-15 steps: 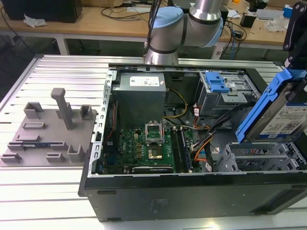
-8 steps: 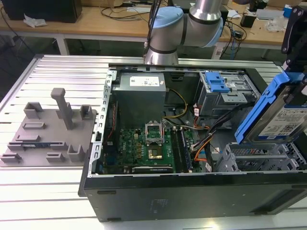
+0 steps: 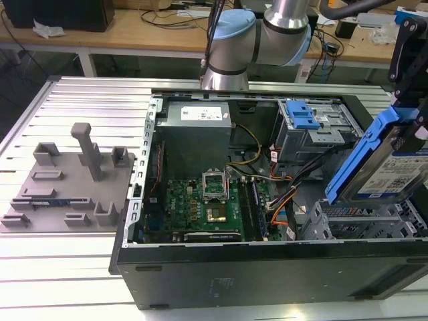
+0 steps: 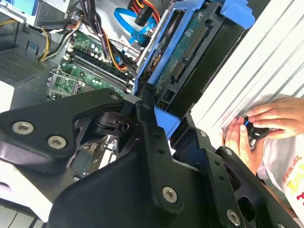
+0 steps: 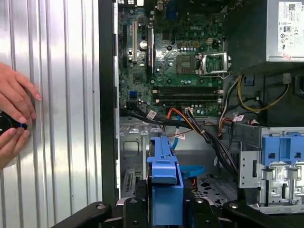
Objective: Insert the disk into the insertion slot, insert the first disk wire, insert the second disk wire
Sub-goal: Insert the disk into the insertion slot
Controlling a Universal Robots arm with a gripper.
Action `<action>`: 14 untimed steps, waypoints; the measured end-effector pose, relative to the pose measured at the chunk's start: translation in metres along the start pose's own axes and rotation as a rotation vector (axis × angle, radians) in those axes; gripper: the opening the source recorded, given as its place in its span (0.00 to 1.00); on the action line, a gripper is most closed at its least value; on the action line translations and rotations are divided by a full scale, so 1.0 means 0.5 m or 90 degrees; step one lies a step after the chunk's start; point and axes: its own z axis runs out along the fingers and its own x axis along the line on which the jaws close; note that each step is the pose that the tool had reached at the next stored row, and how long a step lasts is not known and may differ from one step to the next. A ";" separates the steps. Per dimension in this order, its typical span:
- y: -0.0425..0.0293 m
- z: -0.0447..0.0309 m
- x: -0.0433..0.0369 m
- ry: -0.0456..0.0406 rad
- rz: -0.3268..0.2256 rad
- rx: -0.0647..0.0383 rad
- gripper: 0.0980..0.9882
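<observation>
My gripper [image 3: 411, 100] is shut on the disk [image 3: 401, 170], a silver drive with a white label in a blue carrier. It holds the disk tilted on edge above the open computer case at the exterior view's right. The insertion slot [image 3: 361, 224], a low perforated grey cage, lies just under the disk's lower edge. In the first wrist view the disk [image 5: 164, 180] shows edge-on between my black fingers [image 5: 135, 209], with the slot [image 5: 130, 152] beneath. The second wrist view shows the disk's green underside [image 4: 190, 52]. Loose orange and blue wires [image 3: 277, 207] lie beside the slot.
A taller grey cage with a blue latch [image 3: 307, 120] stands behind the slot. The motherboard [image 3: 200, 200] and power supply [image 3: 197, 120] occupy the case's other half. A grey fixture plate [image 3: 67, 180] lies on the ribbed table. A person's hands [image 5: 14, 114] hold a small black device beside the case.
</observation>
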 end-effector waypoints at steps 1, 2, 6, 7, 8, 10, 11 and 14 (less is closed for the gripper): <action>0.000 0.001 0.000 0.0000 0.000 0.000 0.30; 0.000 0.002 0.000 0.0000 0.000 0.000 0.30; 0.000 0.007 0.000 0.0000 0.004 0.000 0.30; 0.000 0.009 0.001 0.0002 0.005 0.000 0.30; 0.000 0.010 0.001 0.0002 0.006 0.000 0.30; 0.000 0.013 0.001 0.0003 0.009 0.000 0.30; 0.000 0.015 0.001 0.0003 0.010 0.000 0.30; 0.001 0.020 0.001 0.0004 0.013 0.000 0.30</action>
